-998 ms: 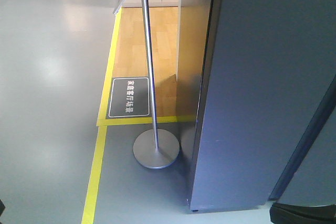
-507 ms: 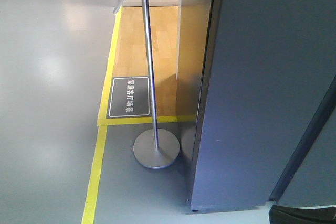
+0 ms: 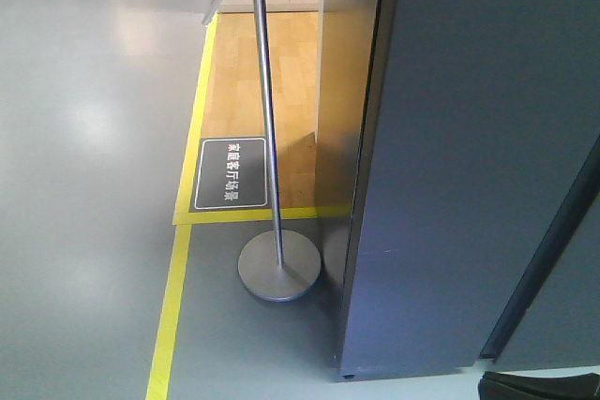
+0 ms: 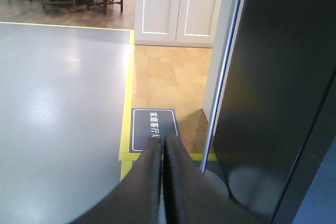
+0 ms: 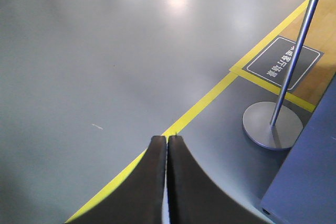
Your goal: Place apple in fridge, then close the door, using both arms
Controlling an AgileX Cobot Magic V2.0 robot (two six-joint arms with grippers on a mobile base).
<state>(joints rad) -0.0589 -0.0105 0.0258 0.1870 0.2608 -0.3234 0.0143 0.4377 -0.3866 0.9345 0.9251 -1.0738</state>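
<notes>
- left gripper (image 4: pixel 163 142) is hanging with jaws pressed together, empty, just left of the dark fridge (image 4: pixel 283 87).
- right gripper (image 5: pixel 167 141) is hanging jaws together, empty, above the grey floor (image 5: pixel 94 66).

The fridge (image 3: pixel 469 166) is dark grey-blue outside, with a thin blue edge line in the left wrist view. The floor (image 3: pixel 84 138) is glossy grey, marked with yellow tape lines (image 3: pixel 169 316), beside a patch of honey-coloured wood planks (image 3: pixel 281 63). A black floor sign (image 3: pixel 230 173) carries white characters and a white border. The stand (image 3: pixel 278 264) is plain silver metal. Both claws, left (image 4: pixel 163 145) and right (image 5: pixel 167 142), are black.
</notes>
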